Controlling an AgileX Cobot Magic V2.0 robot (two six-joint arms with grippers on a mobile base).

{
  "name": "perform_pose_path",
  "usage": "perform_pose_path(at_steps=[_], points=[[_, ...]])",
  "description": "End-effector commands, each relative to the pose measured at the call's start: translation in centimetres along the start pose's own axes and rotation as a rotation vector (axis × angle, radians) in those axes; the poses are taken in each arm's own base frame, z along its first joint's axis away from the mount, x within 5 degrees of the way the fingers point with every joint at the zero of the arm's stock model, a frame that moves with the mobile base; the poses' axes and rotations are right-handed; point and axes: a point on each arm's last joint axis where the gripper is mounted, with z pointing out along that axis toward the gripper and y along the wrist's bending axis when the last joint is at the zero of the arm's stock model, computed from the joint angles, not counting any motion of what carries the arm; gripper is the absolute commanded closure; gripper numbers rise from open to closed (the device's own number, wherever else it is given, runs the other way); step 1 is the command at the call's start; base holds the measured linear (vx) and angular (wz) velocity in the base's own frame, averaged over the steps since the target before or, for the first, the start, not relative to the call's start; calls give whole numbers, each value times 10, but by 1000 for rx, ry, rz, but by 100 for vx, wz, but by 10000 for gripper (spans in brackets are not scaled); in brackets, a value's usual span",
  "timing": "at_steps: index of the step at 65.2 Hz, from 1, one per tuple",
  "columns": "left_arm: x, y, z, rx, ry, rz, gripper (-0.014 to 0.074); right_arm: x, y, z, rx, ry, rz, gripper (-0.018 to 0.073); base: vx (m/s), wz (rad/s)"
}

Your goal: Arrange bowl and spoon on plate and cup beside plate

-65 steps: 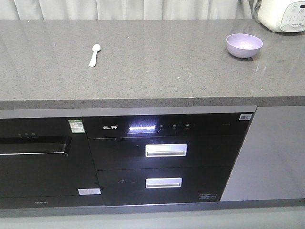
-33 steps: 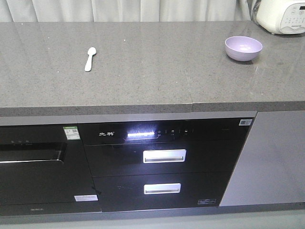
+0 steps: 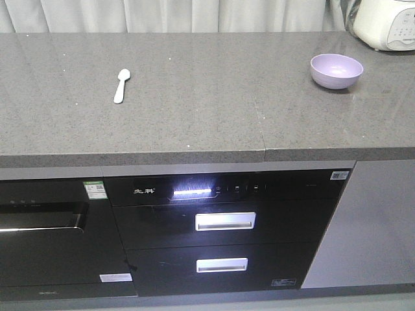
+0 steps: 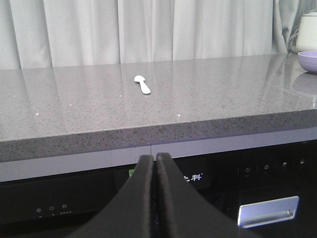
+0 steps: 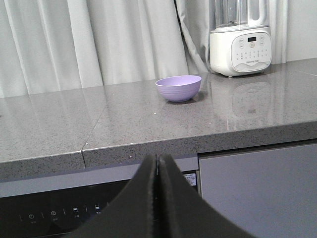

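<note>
While the left gripper (image 4: 152, 158) and right gripper (image 5: 158, 158) are being held closed tight on nothing at the bottom centre of their wrist views, the bowl (image 3: 336, 70) is being seen empty at upper right on the countertop (image 3: 194, 116), the spoon (image 3: 122, 85) well apart at upper left.

Pale white plastic spoon (image 3: 122, 85), lying flat on the grey stone countertop (image 3: 207, 103), left of centre, scoop towards the rear. Lavender bowl (image 3: 336, 70), upright and empty, standing far right near the rear, well apart from the spoon.
</note>
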Motion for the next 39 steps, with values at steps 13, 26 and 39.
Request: perform_pose_path(at_steps=[13, 26, 39], points=[[1, 2, 0, -20, -63, -11, 603, -2, 1, -1, -11, -70, -12, 564, 5, 0], [1, 2, 0, -20, -63, -11, 603, -2, 1, -1, -11, -70, -12, 564, 5, 0], [1, 2, 0, -20, -63, -11, 603, -2, 1, -1, -11, -70, -12, 564, 4, 0]])
